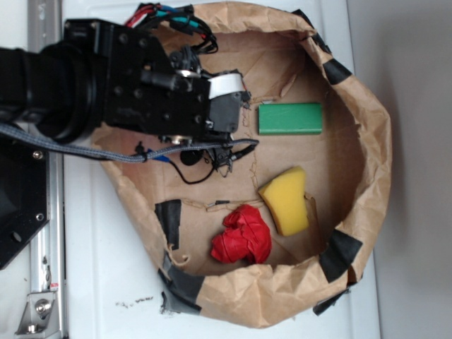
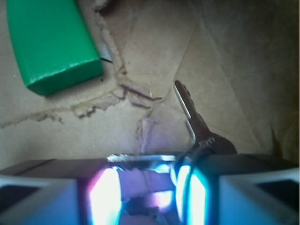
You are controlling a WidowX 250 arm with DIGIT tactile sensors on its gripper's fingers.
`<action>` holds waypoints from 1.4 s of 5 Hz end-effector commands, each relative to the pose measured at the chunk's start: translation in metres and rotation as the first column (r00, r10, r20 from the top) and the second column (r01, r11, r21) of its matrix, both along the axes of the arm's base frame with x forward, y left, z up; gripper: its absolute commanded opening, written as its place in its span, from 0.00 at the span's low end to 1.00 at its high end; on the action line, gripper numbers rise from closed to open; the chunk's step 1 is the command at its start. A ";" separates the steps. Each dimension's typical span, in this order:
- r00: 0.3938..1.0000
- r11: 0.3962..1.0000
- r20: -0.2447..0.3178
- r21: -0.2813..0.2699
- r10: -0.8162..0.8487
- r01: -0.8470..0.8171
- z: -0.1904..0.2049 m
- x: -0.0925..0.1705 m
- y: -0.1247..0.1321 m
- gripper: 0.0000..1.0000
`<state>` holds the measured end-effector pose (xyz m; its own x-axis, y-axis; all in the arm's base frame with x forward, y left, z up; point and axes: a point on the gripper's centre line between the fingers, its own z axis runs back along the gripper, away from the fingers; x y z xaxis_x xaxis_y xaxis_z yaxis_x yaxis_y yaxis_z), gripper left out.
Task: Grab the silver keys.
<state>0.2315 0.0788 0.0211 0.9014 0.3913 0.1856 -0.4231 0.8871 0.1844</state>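
The silver keys (image 2: 194, 124) lie on the brown paper right at my fingertips. One key points away from me; another lies flat across the tips. My gripper (image 2: 149, 165) has its fingers drawn in on the bunch from both sides, with the ring and key heads between them. In the exterior view the gripper (image 1: 227, 134) hangs over the left middle of the paper tray, and the keys (image 1: 224, 157) are hidden under it.
A green block (image 1: 290, 119) (image 2: 49, 42) lies to the right of the gripper. A yellow sponge (image 1: 286, 201) and a red crumpled cloth (image 1: 242, 236) sit lower in the tray. The brown paper rim (image 1: 371, 141), patched with black tape, rings everything.
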 end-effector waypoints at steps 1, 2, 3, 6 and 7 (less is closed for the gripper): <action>1.000 1.000 0.022 0.004 0.001 -0.001 0.018 -0.004 0.017 0.00; 1.000 1.000 0.014 0.013 0.012 -0.012 0.019 -0.003 0.017 0.00; 1.000 1.000 0.009 0.018 0.022 -0.022 0.020 -0.001 0.017 0.00; 0.984 0.992 -0.127 0.025 0.124 -0.122 0.053 0.004 -0.001 0.00; 0.981 0.986 -0.178 -0.134 0.077 -0.102 0.103 -0.011 -0.024 0.00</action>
<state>0.2153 0.0430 0.1040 0.8653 0.4902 -0.1051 -0.4707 0.8665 0.1662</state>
